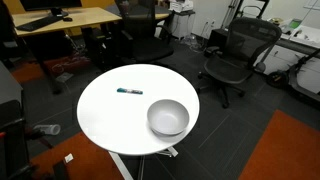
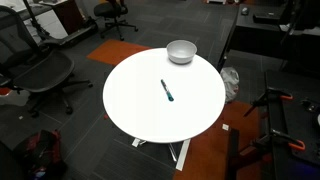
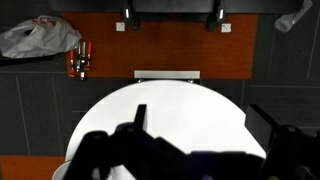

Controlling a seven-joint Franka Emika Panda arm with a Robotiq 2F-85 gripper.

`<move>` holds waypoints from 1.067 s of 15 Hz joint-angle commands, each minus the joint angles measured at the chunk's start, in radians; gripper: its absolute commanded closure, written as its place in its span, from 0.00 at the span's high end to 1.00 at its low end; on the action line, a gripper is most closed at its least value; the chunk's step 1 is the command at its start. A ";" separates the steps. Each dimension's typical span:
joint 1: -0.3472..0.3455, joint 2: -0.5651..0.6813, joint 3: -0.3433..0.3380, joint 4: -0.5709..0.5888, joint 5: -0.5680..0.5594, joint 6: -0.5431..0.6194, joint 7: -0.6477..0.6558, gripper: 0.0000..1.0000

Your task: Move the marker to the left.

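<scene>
In an exterior view the marker (image 1: 129, 91) lies flat on the round white table (image 1: 108, 118), towards the rim on the office-chair side. Its long axis runs nearly level across the picture. The grey bowl (image 1: 168, 117) sits well apart from it, nearer the opposite rim. Bare tabletop stretches on the marker's other side, so there is room to slide or carry it that way before the edge comes up. The arm and its gripper show at the left edge here.

In an exterior view from across the room, the marker (image 2: 166, 90) rests close to the middle of the table (image 2: 135, 110). It is angled a little off upright in the picture, with its blue-teal end pointing away from the bowl (image 2: 181, 51). The bowl stands at the far rim, clear of it. White surface lies open all round the marker. The arm is in sight at the top right edge.

In the wrist view the gripper (image 3: 197, 120) is a dark blurred shape along the bottom. Its jaws look spread apart with nothing between them but white table (image 3: 190, 100). Beyond the rim lie orange carpet (image 3: 160, 45) and a crumpled bag (image 3: 40, 38). The marker is not in this view, so I judge it lies outside the jaws' present outlook. The gripper would need to find it and turn across its long axis.
</scene>
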 commanded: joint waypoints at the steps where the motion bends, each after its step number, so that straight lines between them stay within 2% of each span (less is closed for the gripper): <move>1: -0.005 0.000 0.005 0.001 0.003 -0.002 -0.002 1.00; 16: -0.011 0.055 0.016 0.028 0.000 0.030 0.035 1.00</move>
